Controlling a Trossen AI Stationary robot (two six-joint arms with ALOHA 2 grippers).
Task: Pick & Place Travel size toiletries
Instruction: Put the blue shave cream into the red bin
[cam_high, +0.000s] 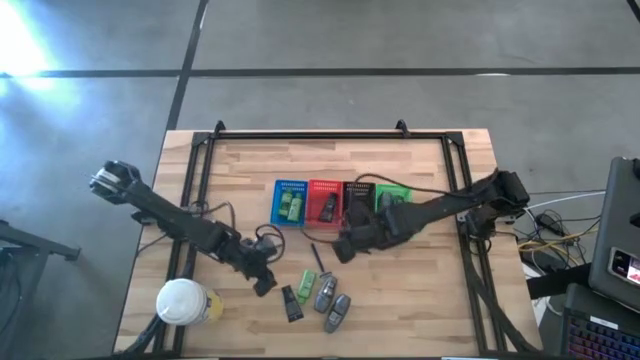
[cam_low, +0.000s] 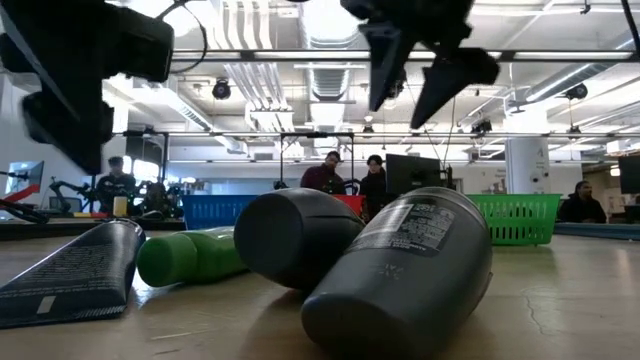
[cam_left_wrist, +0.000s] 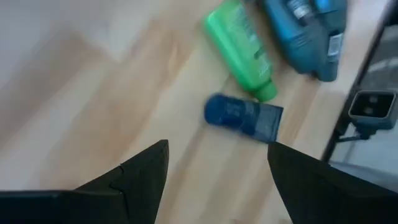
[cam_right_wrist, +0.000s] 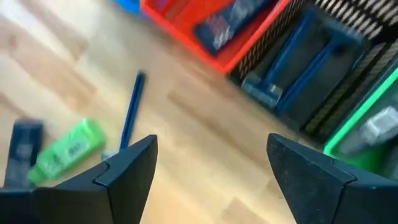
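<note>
Two open tools: right tool (cam_high: 345, 247) beside red basket (cam_high: 324, 203).

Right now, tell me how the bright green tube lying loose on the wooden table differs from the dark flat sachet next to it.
The bright green tube is round-bodied and vivid green; the dark flat sachet is flattened and nearly black. The green tube lies nearer the row of baskets, while the sachet sits closer to the table's front edge. In the left wrist view, the tube looks longer than the sachet. Both lie loose on the wood, outside any basket.
</note>
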